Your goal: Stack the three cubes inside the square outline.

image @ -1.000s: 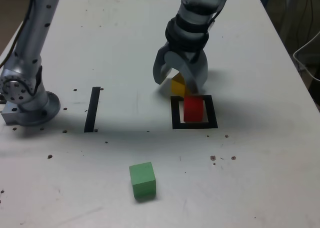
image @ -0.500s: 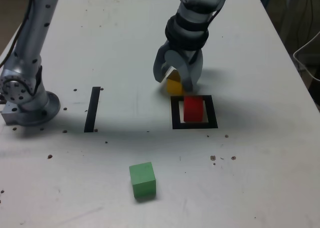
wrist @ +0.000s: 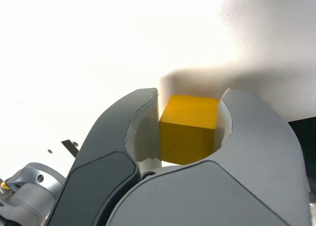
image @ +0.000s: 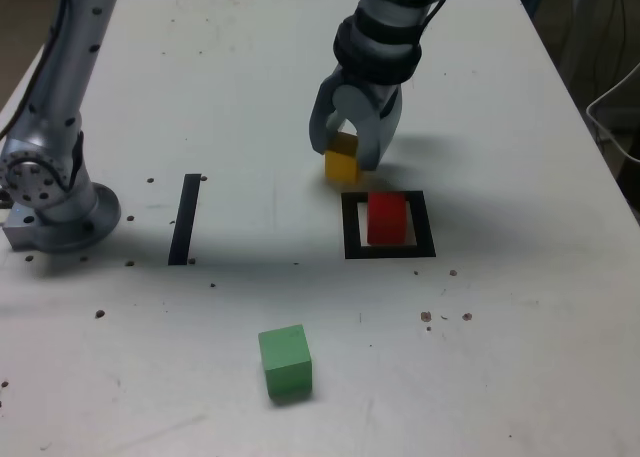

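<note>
My gripper (image: 347, 155) is shut on the yellow cube (image: 342, 164), which sits just behind the square outline (image: 388, 251) in the exterior view. In the wrist view both grey fingers (wrist: 131, 137) press the yellow cube (wrist: 189, 128) from either side. The red cube (image: 387, 218) stands inside the outline's white centre. The green cube (image: 285, 361) rests alone near the table's front, well apart from the gripper.
A narrow black strip (image: 185, 218) lies flat at the exterior view's left of the outline. The arm's grey base (image: 50, 197) stands at the far left edge. Small dark specks dot the white table (image: 520, 357).
The jaws have come together onto the yellow cube, and the gripper has shifted slightly away from the outline with it. The red and green cubes have not moved.
</note>
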